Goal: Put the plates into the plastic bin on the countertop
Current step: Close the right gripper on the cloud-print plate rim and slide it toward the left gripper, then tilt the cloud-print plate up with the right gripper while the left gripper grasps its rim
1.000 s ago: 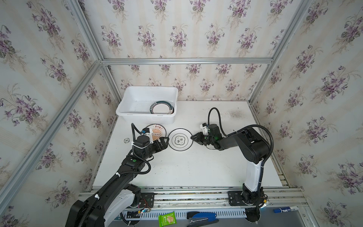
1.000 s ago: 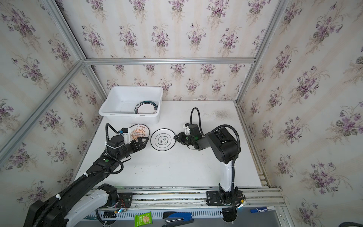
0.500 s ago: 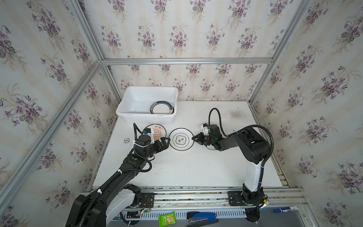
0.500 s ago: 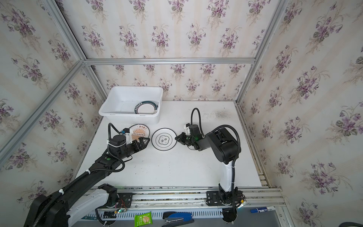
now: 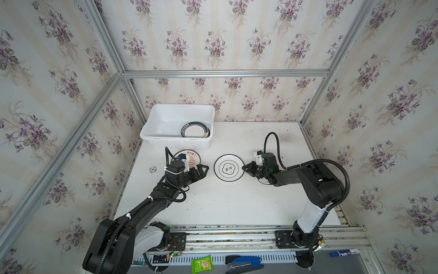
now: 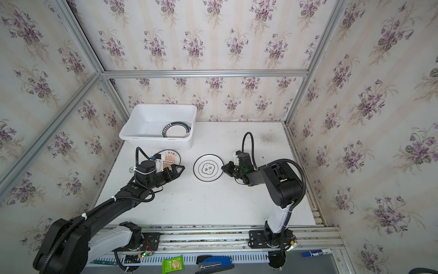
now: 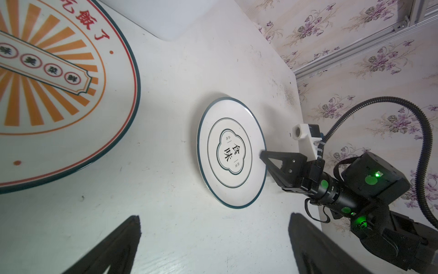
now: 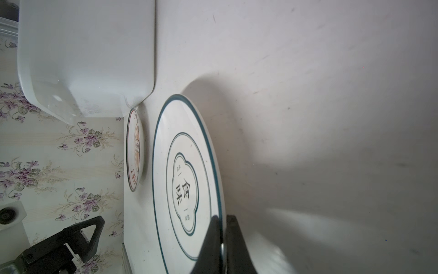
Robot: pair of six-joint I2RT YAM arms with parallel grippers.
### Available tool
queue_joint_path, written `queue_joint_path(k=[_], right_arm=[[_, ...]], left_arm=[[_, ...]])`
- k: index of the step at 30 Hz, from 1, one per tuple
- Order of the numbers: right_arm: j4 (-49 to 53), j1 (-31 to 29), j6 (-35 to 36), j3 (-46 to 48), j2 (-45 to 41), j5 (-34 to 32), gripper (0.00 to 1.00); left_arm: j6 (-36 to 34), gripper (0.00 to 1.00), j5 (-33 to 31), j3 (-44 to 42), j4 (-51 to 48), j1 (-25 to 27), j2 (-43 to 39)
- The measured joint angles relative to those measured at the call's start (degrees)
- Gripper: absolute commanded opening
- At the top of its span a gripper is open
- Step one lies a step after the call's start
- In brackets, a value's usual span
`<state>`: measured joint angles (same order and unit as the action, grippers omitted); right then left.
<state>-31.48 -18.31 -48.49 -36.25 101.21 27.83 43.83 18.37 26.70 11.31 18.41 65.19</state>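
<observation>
While the black right gripper point(image 5: 245, 168) is clamped on the right-hand edge of the round white dark-rimmed emblem plate point(image 5: 228, 168), that plate lies at the middle of the flat white scuffed countertop point(image 5: 225, 204) in both top views. From the right wrist camera, the right gripper point(image 8: 221, 221) shows its two fingers nearly together, with only the thin rim of the emblem plate point(image 8: 187, 180) between them.

At the upper left of the countertop, against the back wall, sits the large white rectangular plastic bin point(image 5: 175, 143). A round white teal-banded plate point(image 5: 195, 130) rests inside it at its right end. Just below the bin in the frame lies the round white orange-sunburst plate point(image 5: 189, 155), flat on the countertop.

Left of centre, the black left gripper point(image 5: 201, 171) has its jaws spread wide and empty — in the left wrist view its fingers point(image 7: 123, 237) frame bare countertop between the two loose plates, just beside the sunburst plate's lower right edge.
</observation>
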Motion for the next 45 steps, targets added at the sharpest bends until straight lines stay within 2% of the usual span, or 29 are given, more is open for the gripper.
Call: queue_joint_path(k=[6, 20, 30, 34, 35, 42, 45], right_arm=[[5.22, 0.37, 1.14, 1.81, -8.02, -1.53, 0.00], [22.73, 0.79, 3.98, 2.34, -34.21, -7.39, 0.00], [27.36, 0.83, 3.13, 4.48, -41.88, -7.26, 0.00], [26.82, 0.83, 2.23, 6.03, -42.80, -6.56, 0.00], [26.84, 0.83, 2.25, 6.25, -42.84, -6.40, 0.00], [25.40, 0.85, 2.01, 8.02, -42.99, -5.79, 0.00], [24.68, 0.85, 2.03, 8.20, -42.97, -5.75, 0.00]], left_arm=[[0.09, 1.00, 1.42, 2.12, 1.29, 1.62, 1.86], [-2.21, 1.00, 2.56, 8.41, 0.98, 4.35, 4.68], [-2.43, 0.98, 5.40, 16.20, 2.58, 10.05, 12.96], [-2.36, 0.82, 6.64, 19.78, 3.23, 12.22, 17.84], [-2.29, 0.84, 6.91, 20.48, 3.50, 12.59, 18.95], [-0.15, 0.50, 8.46, 23.91, 5.81, 13.81, 24.79], [0.04, 0.42, 8.46, 24.59, 6.03, 13.94, 25.49]])
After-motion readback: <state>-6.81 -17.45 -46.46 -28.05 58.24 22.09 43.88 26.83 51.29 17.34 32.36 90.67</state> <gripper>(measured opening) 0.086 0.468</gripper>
